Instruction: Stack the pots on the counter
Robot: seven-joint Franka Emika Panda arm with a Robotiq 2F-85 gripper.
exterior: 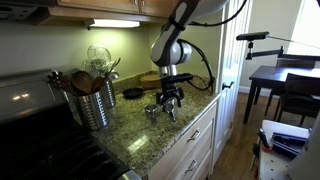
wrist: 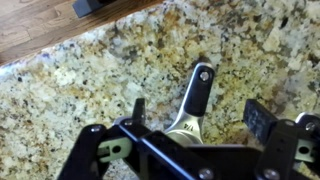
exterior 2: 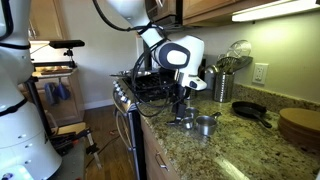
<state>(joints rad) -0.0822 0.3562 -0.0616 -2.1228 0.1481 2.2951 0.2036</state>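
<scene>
The gripper (wrist: 198, 118) is hanging open astride a pot handle (wrist: 198, 90) in the wrist view; in an exterior view the pots (exterior 2: 205, 124) are sitting, perhaps nested, on the counter (exterior 2: 255, 150).

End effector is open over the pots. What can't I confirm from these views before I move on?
- Wrist view: only a pot handle shows; the open end effector and the bottom edge cut off the pot's body.
- Exterior view: the pots are too small and dim to tell whether they are stacked.
- Exterior view: one pot is plain; the end effector partly hides what lies beneath it.
</scene>
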